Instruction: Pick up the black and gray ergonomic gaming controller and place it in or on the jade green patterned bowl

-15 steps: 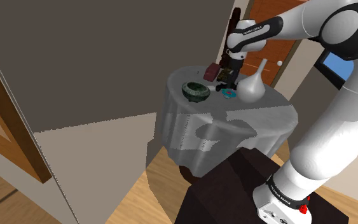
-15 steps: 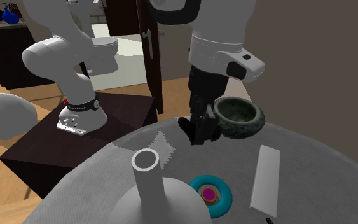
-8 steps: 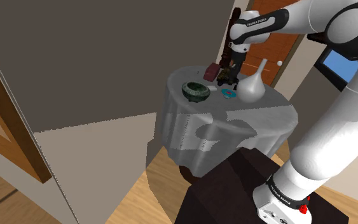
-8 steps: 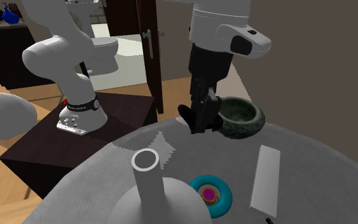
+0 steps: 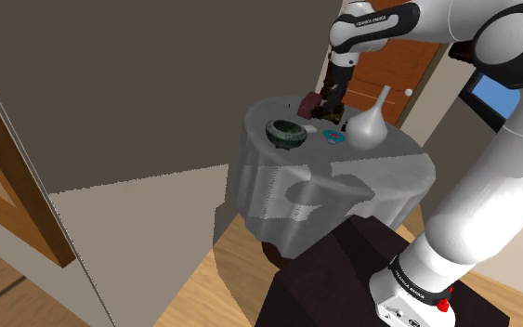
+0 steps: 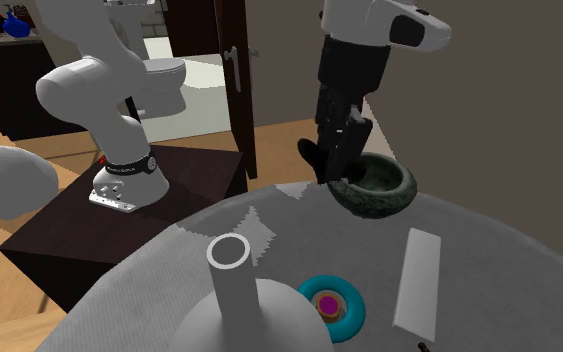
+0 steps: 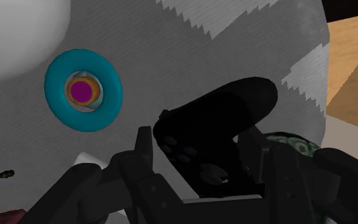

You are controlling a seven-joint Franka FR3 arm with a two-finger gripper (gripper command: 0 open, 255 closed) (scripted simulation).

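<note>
Above the table (image 6: 489,290), jaws clasp the controller (image 7: 215,121) near the bowl (image 6: 377,200)

Cloth-draped table (image 5: 278,186) bears bowl (image 6: 394,200), vase (image 5: 368,126), teal ring (image 6: 331,308), white slab (image 6: 417,280).

Flat, moderately bright, even lighting, with jagged-edged shadow patches across the pale grey tablecloth (image 5: 261,186).
</note>
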